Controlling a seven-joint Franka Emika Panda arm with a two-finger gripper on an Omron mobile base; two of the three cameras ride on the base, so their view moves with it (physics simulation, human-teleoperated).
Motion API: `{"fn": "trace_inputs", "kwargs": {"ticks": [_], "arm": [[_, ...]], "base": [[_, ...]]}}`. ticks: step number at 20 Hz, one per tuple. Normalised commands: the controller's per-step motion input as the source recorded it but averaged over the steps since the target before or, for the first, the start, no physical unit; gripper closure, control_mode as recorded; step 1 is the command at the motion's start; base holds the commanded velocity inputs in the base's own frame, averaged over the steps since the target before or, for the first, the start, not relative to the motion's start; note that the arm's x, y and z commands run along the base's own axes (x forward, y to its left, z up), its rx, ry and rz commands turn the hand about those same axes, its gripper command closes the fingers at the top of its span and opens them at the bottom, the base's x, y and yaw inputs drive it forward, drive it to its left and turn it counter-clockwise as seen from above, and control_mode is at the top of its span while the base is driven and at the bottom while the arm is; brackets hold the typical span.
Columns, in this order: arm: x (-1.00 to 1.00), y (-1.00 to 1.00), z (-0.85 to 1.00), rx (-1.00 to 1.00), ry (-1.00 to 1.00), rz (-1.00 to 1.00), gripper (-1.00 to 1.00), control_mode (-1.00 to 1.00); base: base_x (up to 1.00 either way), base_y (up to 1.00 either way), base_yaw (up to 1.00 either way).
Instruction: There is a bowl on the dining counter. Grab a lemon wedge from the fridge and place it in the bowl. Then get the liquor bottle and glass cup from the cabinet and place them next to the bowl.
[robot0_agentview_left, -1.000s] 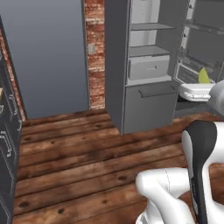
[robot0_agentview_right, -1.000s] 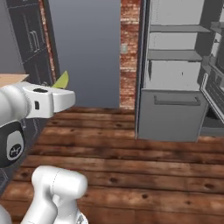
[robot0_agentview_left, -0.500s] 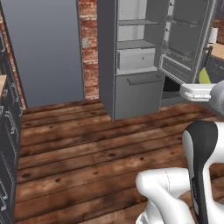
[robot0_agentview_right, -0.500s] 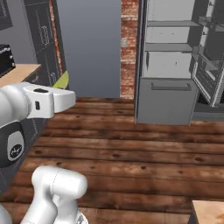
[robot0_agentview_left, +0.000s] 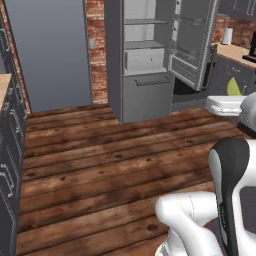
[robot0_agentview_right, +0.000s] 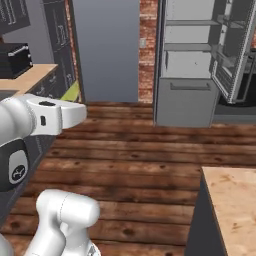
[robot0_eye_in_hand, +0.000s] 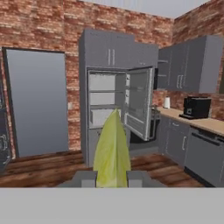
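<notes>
The pincer (robot0_eye_in_hand: 112, 175) is closed down narrow on the lemon wedge (robot0_eye_in_hand: 112, 151), a pale yellow-green sliver standing up between the two dark tips and tapering to a point. In the left base view the wedge (robot0_agentview_left: 233, 87) pokes up just beyond the white hand; in the right base view it (robot0_agentview_right: 72, 92) peeks out past the wrist.

Behind it stands the fridge (robot0_eye_in_hand: 116, 107), tall and dark grey, door swung wide, pale grey shelves and a drawer showing inside. It sits against red brick, with a plain blue-grey panel to one side. The floor (robot0_agentview_left: 100, 160) is dark, knotty wooden planking.

A corner of light wood-grain surface (robot0_agentview_right: 232, 205), flecked with brown on a grey base, shows at the lower right of the right base view; that looks like the dining counter. No bowl can be seen on it from here.

By my read, the step in hand is the carry: wedge out of the fridge, headed for the bowl. The wedge is thin, smooth and likely slippery, so the grip should hold firm, the hand should ride level, and the release should wait until it is low over the bowl.
</notes>
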Motion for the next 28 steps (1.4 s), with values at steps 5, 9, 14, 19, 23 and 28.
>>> {"fn": "trace_inputs", "kwargs": {"ticks": [5, 9, 14, 19, 23, 28], "arm": [[0.0, 0.0, 0.0, 0.0, 0.0, 0.0, 1.0, 1.0], [0.0, 0.0, 0.0, 0.0, 0.0, 0.0, 1.0, 1.0], [0.0, 0.0, 0.0, 0.0, 0.0, 0.0, 1.0, 1.0], [0.0, 0.0, 0.0, 0.0, 0.0, 0.0, 1.0, 1.0], [0.0, 0.0, 0.0, 0.0, 0.0, 0.0, 1.0, 1.0], [0.0, 0.0, 0.0, 0.0, 0.0, 0.0, 1.0, 1.0]], "base": [[-1.0, 0.0, 0.0], [-1.0, -0.05, 0.0], [-1.0, -0.21, 0.0], [-1.0, -0.39, 0.0], [-1.0, -0.58, 0.0], [-0.93, -0.76, 0.0]]}}
